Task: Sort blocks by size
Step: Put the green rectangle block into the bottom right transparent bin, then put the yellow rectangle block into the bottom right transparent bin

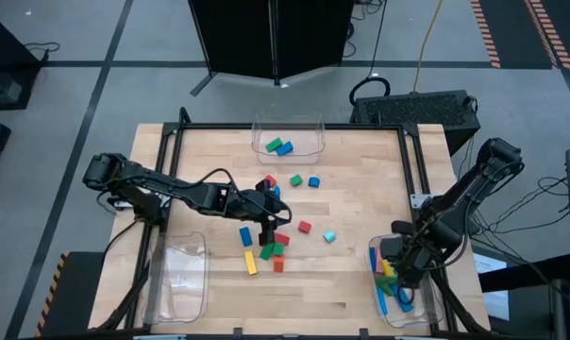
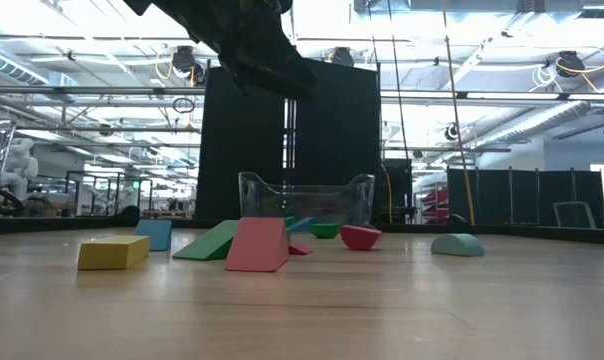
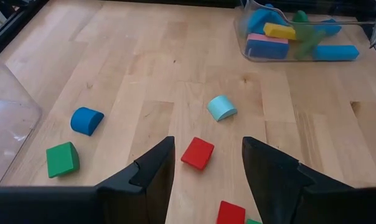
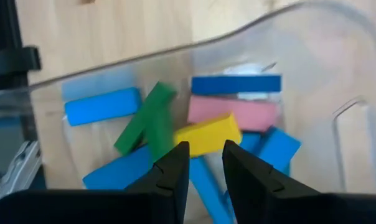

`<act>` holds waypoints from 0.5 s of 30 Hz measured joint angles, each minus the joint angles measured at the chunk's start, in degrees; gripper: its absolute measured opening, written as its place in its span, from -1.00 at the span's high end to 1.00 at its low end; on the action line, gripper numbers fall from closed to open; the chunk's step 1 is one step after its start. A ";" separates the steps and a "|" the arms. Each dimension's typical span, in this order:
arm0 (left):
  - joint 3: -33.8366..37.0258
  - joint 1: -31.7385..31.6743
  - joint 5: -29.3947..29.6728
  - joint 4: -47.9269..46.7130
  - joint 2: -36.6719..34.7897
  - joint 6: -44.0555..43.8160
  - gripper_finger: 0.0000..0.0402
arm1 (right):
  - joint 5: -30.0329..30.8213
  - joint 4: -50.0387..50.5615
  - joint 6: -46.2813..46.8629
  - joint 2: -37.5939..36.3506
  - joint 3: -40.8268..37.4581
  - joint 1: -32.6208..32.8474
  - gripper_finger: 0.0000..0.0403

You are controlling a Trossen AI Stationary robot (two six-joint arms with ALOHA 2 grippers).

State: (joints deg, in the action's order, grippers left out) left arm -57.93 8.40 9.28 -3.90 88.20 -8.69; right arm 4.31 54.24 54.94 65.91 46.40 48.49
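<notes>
Loose blocks lie mid-table: a red cube (image 3: 197, 153), a cyan half-round (image 3: 221, 107), a blue piece (image 3: 86, 120), a green cube (image 3: 62, 159), and a yellow bar (image 1: 251, 262) nearer the front edge. My left gripper (image 3: 206, 146) hangs open above the table, with the red cube showing between its fingers, farther on and lower. My right gripper (image 4: 205, 152) points down into the near-right bin (image 1: 410, 316), open by a narrow gap, just above a yellow block (image 4: 206, 135). That block lies on a pile of blue bars, a pink block and a green bar.
A clear bin (image 1: 287, 119) at the far middle holds a blue and a green block. Another clear bin (image 1: 176, 283) stands at the near left. In the low view a pink wedge (image 2: 257, 245) and a green wedge (image 2: 207, 242) lie close together.
</notes>
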 joint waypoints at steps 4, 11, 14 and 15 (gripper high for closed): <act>0.00 0.00 0.02 -0.01 0.00 0.00 0.07 | 2.12 0.00 -0.18 0.00 0.00 0.00 0.54; 0.00 0.00 0.02 0.00 0.00 0.00 0.07 | 1.72 0.02 0.23 -0.25 0.00 0.00 0.54; 0.00 0.00 0.02 -0.01 0.00 0.01 0.07 | 1.69 0.33 1.04 -1.66 0.00 -0.14 0.54; 0.00 0.00 0.02 -0.02 0.00 0.00 0.07 | 1.71 0.53 1.75 -2.28 0.00 -0.25 0.54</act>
State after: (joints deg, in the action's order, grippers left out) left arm -57.93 8.40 9.30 -3.92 88.20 -8.69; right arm 6.02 54.77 56.69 63.63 46.39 48.24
